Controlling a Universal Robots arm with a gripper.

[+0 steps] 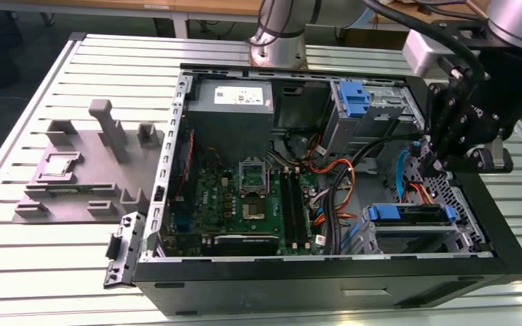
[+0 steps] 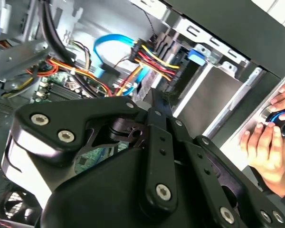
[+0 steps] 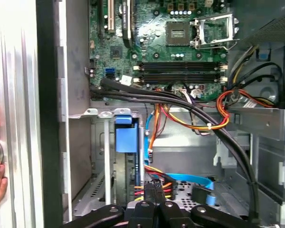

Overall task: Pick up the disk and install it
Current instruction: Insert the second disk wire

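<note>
In the exterior view the disk (image 1: 421, 215) sits in the drive cage at about four o'clock inside the open computer case (image 1: 166, 170), its blue rail (image 1: 383, 212) facing the motherboard (image 1: 242, 197). The gripper (image 2: 155, 100) hangs just above that cage, at roughly three o'clock of the case, its fingers pressed together with nothing between them. A person's hand (image 2: 268, 142) holds a blue-and-black object beside the case wall.
</note>
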